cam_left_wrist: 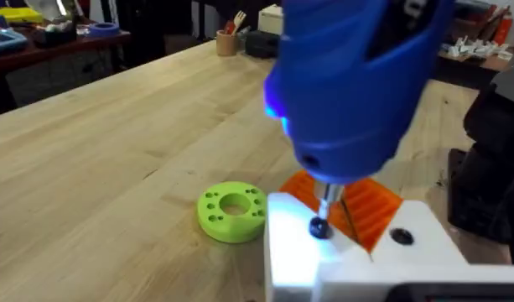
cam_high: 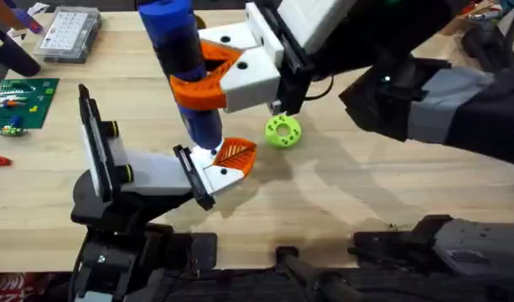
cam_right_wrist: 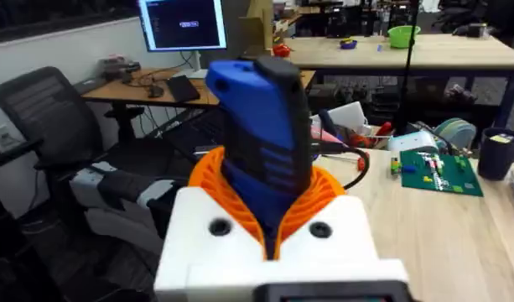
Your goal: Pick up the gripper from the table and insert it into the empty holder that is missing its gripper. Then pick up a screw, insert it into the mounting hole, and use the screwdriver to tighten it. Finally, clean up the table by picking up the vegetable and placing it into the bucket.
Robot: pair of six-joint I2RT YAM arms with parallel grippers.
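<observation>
One blue screwdriver [cam_high: 185,67] stands upright near table [cam_high: 340,193] centre, clamped in the right gripper [cam_high: 208,77], orange pads [cam_right_wrist: 210,180] wrapping its body. Metal tip [cam_left_wrist: 325,201] sits on a dark screw [cam_left_wrist: 319,227] in the white holder [cam_high: 219,174]; orange gripper [cam_high: 236,153] seated there. Green ring [cam_high: 282,131] lies at 2 o'clock from holder. Left gripper state: closed.

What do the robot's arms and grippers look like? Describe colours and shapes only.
The right gripper has a white blocky head and orange ribbed pads. The right arm is black with a grey segment. The left arm is white and black.
</observation>
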